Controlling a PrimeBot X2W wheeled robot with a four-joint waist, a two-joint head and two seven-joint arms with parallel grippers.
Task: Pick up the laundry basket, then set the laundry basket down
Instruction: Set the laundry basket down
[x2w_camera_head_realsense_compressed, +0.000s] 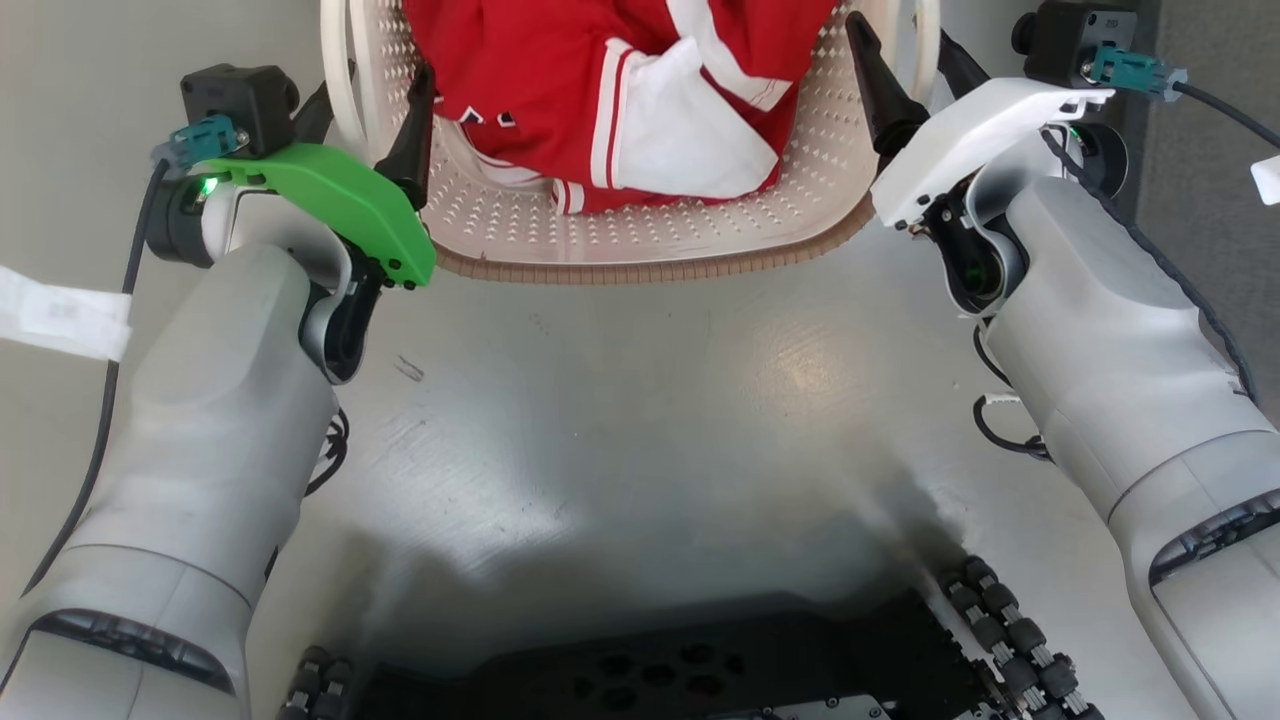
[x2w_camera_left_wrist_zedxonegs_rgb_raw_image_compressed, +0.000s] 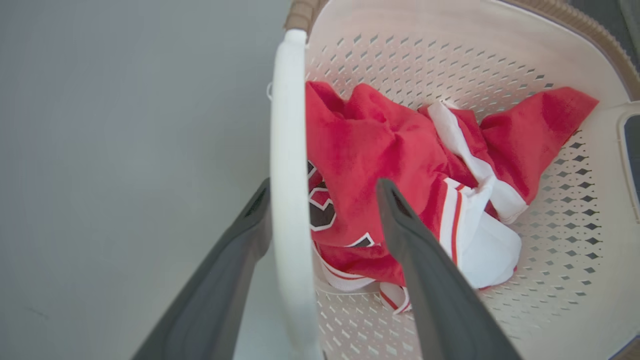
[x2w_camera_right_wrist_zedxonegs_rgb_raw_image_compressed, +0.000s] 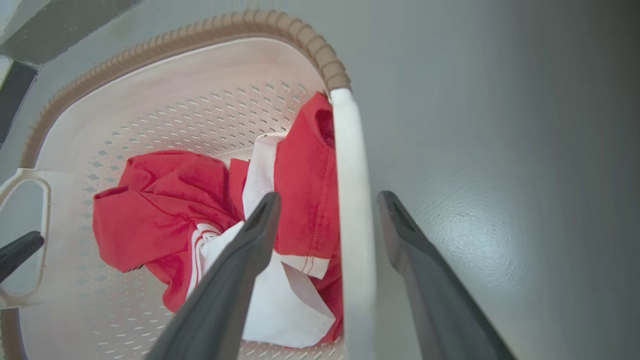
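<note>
The laundry basket (x2w_camera_head_realsense_compressed: 640, 262) is cream with a brown woven-look rim and sits on the grey floor at the top of the head view; a red and white garment (x2w_camera_head_realsense_compressed: 560, 90) lies inside. My left gripper (x2w_camera_head_realsense_compressed: 375, 95) is open and straddles the basket's left white loop handle (x2w_camera_left_wrist_zedxonegs_rgb_raw_image_compressed: 287, 150), one finger outside and one inside the basket (x2w_camera_left_wrist_zedxonegs_rgb_raw_image_compressed: 500, 60). On the other side my right gripper (x2w_camera_head_realsense_compressed: 900, 35) is open around the right handle (x2w_camera_right_wrist_zedxonegs_rgb_raw_image_compressed: 352, 200) in the same way. The handle stands between the fingers of the left gripper (x2w_camera_left_wrist_zedxonegs_rgb_raw_image_compressed: 324, 184) and of the right gripper (x2w_camera_right_wrist_zedxonegs_rgb_raw_image_compressed: 330, 196), with gaps.
The robot's dark base (x2w_camera_head_realsense_compressed: 680, 660) with its roller wheels fills the bottom of the head view. A white strip (x2w_camera_head_realsense_compressed: 60, 315) hangs on the left arm's cable. A darker floor band (x2w_camera_head_realsense_compressed: 1200, 150) runs along the right.
</note>
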